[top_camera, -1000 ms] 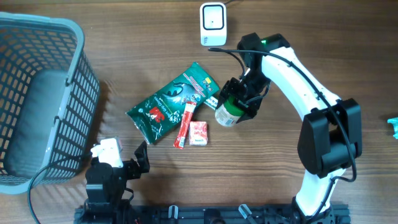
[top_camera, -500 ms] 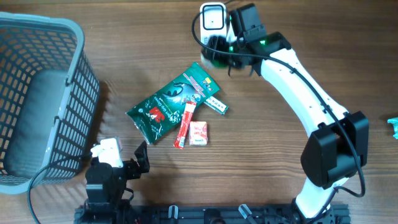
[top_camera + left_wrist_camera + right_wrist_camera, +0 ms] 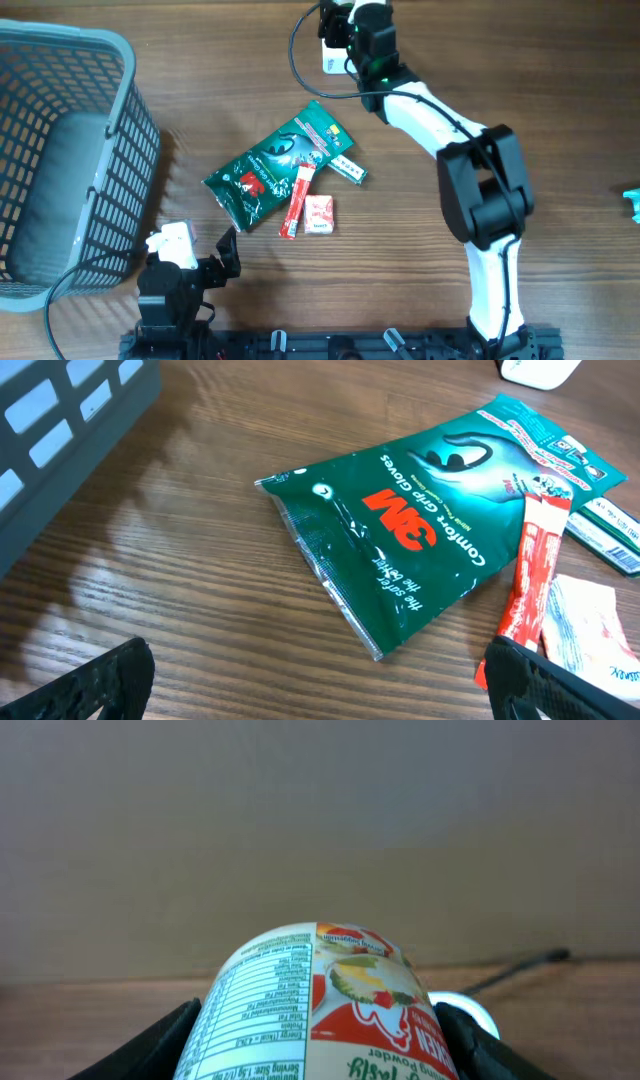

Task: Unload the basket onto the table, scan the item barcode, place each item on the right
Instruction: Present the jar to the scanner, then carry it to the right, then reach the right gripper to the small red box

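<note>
The surface is a brown wood-grain table (image 3: 520, 90), and the right wrist view shows a plain grey-beige wall behind its far edge, with a black cable (image 3: 520, 965) trailing along the wood. On the left stands a grey plastic lattice basket (image 3: 130, 150). Near the middle lie a dark green foil glove packet (image 3: 420, 530), a thin red stick sachet (image 3: 530, 575) touching its edge, a small white-and-red sachet (image 3: 590, 640) just beside the stick, and a narrow green-and-white strip pack (image 3: 350, 167). A teal object (image 3: 632, 203) shows at the right edge, too cropped to identify. The white cylindrical jar (image 3: 310, 990) carries a nutrition table in green print beside a picture of pineapple and a red logo, and the lettering reads upside down in the wrist view. The right gripper (image 3: 320, 1050) clamps it between black fingers (image 3: 165, 1045) at the far edge of the table, just by the white box-shaped barcode scanner (image 3: 330, 62). The left gripper (image 3: 320, 695) sits near the front edge with its jaws spread wide and nothing between them.
</note>
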